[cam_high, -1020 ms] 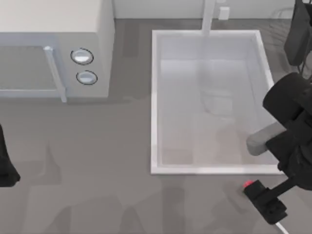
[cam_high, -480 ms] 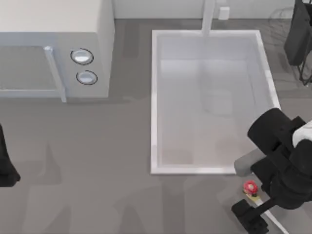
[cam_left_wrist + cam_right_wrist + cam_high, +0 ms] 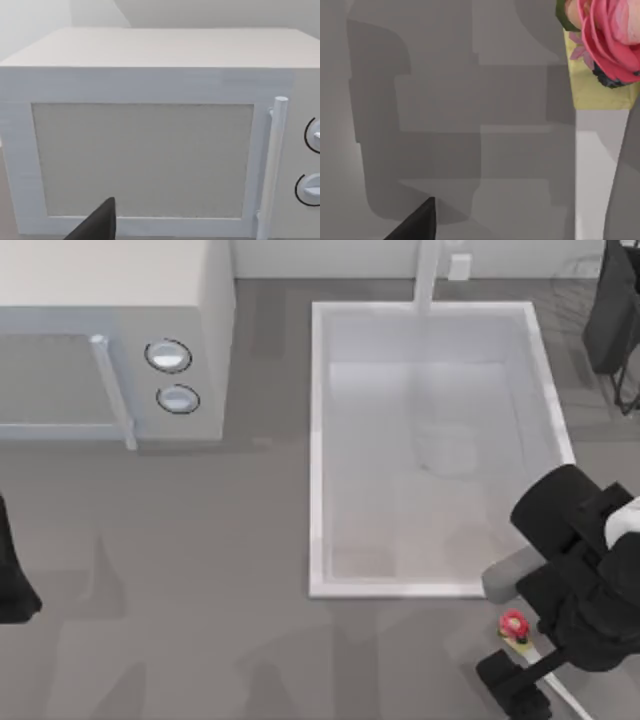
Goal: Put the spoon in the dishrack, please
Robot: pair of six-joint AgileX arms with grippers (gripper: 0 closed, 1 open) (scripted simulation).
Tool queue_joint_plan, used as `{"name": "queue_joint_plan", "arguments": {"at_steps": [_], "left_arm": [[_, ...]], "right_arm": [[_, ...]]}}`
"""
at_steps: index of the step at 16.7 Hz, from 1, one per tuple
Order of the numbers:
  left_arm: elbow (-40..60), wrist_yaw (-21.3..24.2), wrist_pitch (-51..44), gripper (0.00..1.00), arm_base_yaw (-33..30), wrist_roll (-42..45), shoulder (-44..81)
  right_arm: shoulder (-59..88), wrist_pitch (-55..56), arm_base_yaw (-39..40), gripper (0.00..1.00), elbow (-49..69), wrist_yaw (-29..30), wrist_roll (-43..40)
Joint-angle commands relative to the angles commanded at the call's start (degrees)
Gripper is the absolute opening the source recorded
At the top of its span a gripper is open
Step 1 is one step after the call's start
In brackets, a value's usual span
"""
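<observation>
Since half a second ago almost nothing has shifted: the right arm's tool (image 3: 512,687) sits at the near right corner of the surface (image 3: 200,620), barely moved, and the spoon (image 3: 515,625) lies as it did; a full second ago the tool covered most of the spoon and the arm reached further over the sink. The spoon rests on the surface just in front of the sink's near rim, red head toward the sink, its white handle running under the arm toward the near right edge. In the right wrist view the head (image 3: 607,40) and yellow neck are close by. Whether this tool is spread or closed I cannot tell. The white sink basin (image 3: 318,440) holds nothing. The dishrack (image 3: 572,285) stands at the far right corner. The left tool (image 3: 12,585) is parked at the left edge, facing the microwave (image 3: 150,145).
</observation>
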Motion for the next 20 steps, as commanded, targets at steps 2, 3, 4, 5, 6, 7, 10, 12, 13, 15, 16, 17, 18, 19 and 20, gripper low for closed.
{"name": "queue_joint_plan", "arguments": {"at_steps": [2, 3, 4, 5, 6, 7, 10, 12, 13, 15, 16, 17, 18, 19, 20], "left_arm": [[0.0, 0.0, 0.0, 1.00, 0.0, 0.0, 0.0], [0.0, 0.0, 0.0, 1.00, 0.0, 0.0, 0.0], [0.0, 0.0, 0.0, 1.00, 0.0, 0.0, 0.0], [0.0, 0.0, 0.0, 1.00, 0.0, 0.0, 0.0], [0.0, 0.0, 0.0, 1.00, 0.0, 0.0, 0.0], [0.0, 0.0, 0.0, 1.00, 0.0, 0.0, 0.0], [0.0, 0.0, 0.0, 1.00, 0.0, 0.0, 0.0], [0.0, 0.0, 0.0, 1.00, 0.0, 0.0, 0.0], [0.0, 0.0, 0.0, 1.00, 0.0, 0.0, 0.0], [0.0, 0.0, 0.0, 1.00, 0.0, 0.0, 0.0], [0.0, 0.0, 0.0, 1.00, 0.0, 0.0, 0.0], [0.0, 0.0, 0.0, 1.00, 0.0, 0.0, 0.0], [0.0, 0.0, 0.0, 1.00, 0.0, 0.0, 0.0], [0.0, 0.0, 0.0, 1.00, 0.0, 0.0, 0.0], [0.0, 0.0, 0.0, 1.00, 0.0, 0.0, 0.0]], "right_arm": [[0.0, 0.0, 0.0, 0.77, 0.0, 0.0, 0.0], [0.0, 0.0, 0.0, 0.70, 0.0, 0.0, 0.0], [0.0, 0.0, 0.0, 0.62, 0.0, 0.0, 0.0], [0.0, 0.0, 0.0, 0.55, 0.0, 0.0, 0.0], [0.0, 0.0, 0.0, 0.47, 0.0, 0.0, 0.0], [0.0, 0.0, 0.0, 0.40, 0.0, 0.0, 0.0], [0.0, 0.0, 0.0, 0.17, 0.0, 0.0, 0.0], [0.0, 0.0, 0.0, 0.02, 0.0, 0.0, 0.0], [0.0, 0.0, 0.0, 0.00, 0.0, 0.0, 0.0], [0.0, 0.0, 0.0, 0.00, 0.0, 0.0, 0.0], [0.0, 0.0, 0.0, 0.00, 0.0, 0.0, 0.0], [0.0, 0.0, 0.0, 0.00, 0.0, 0.0, 0.0], [0.0, 0.0, 0.0, 0.00, 0.0, 0.0, 0.0], [0.0, 0.0, 0.0, 0.00, 0.0, 0.0, 0.0], [0.0, 0.0, 0.0, 0.00, 0.0, 0.0, 0.0]]}}
